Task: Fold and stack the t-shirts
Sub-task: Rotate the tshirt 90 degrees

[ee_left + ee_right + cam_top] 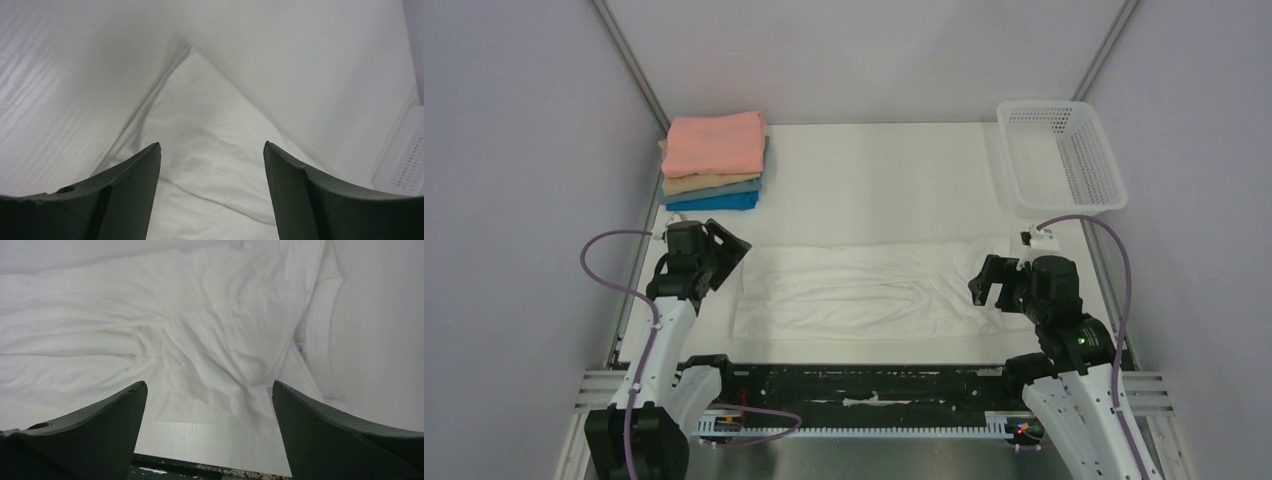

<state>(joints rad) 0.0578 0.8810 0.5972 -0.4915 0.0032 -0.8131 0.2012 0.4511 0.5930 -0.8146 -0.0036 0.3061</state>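
Left hand (729,247) hovers over the left end of the white t-shirt (864,290), jaws spread wide with nothing between them and a cloth corner below; right hand (986,285) hangs over the collar end, jaws likewise wide apart and empty. White t-shirt lies wrinkled in a long band, left to right, along the near edge of the bench (874,180). Far left corner holds a folded stack: salmon pink shirt (716,143) on top, tan shirt (709,184), grey-blue shirt (744,188), bright blue shirt (714,202) at bottom; white mesh basket (1086,160) sits at the far right corner.
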